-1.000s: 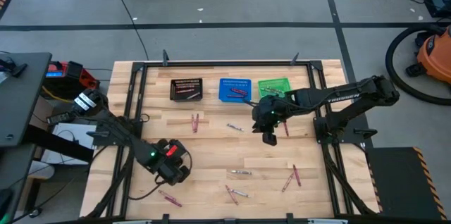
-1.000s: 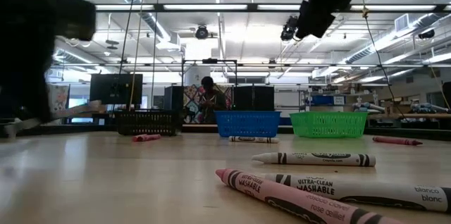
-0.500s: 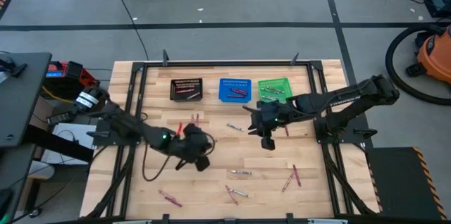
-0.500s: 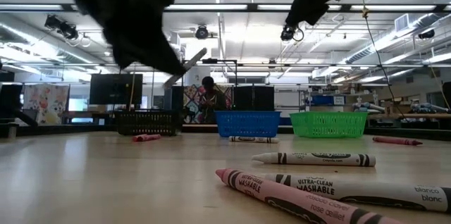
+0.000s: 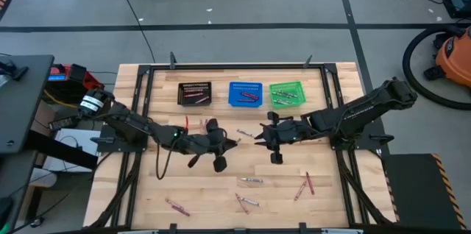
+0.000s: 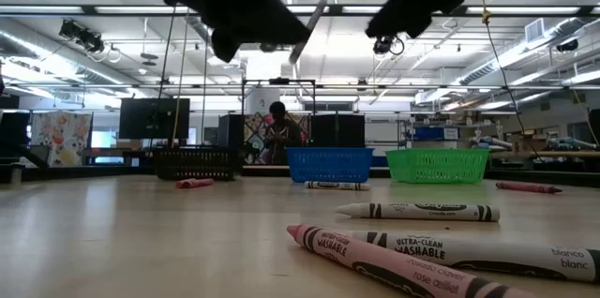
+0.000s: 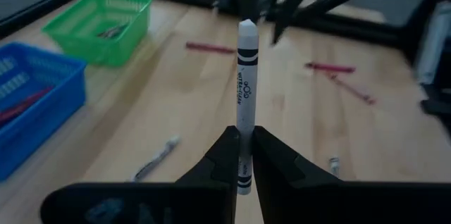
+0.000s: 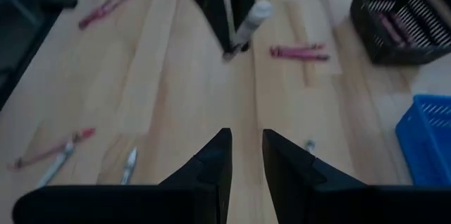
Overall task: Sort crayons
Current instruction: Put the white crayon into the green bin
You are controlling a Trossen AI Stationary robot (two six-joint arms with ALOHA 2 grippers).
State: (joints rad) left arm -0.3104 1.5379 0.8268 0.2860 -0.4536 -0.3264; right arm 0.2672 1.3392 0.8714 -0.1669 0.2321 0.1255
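Note:
My left gripper [image 7: 241, 152] hovers over the middle of the table [image 5: 223, 144], shut on a white crayon [image 7: 244, 90] that points at my right gripper [image 5: 260, 140]. The right gripper [image 8: 246, 155] faces it from close by, open, with nothing between its fingers. In the low view both grippers hang high above the table, the left [image 6: 281, 31] with the crayon [image 6: 307, 31] sticking out. More crayons lie flat on the wood: red ones [image 5: 204, 125], a white one [image 5: 245, 133], and several near the front [image 5: 250, 180] [image 5: 305, 185] [image 5: 176, 207]. My left gripper pinches the white crayon's near end [image 7: 244, 169] between its two fingertips. The crayon lies along the fingers and sticks out ahead of them toward the table's right. It is lifted clear of the table, its free tip [image 7: 245, 25] slanting a little upward.
Black [image 5: 195, 93], blue [image 5: 245, 93] and green [image 5: 286, 91] mesh baskets stand in a row at the table's far edge, each with crayons inside. A black frame [image 5: 147, 76] rims the table. Three crayons [image 6: 417, 212] lie close before the low camera. A person [image 6: 278, 134] stands far behind.
My left gripper has carried the white crayon up from the near left toward the table's middle, turning from pointing down to nearly level. My right gripper has turned somewhat but barely shifted, staying at the same height, now facing the crayon's tip.

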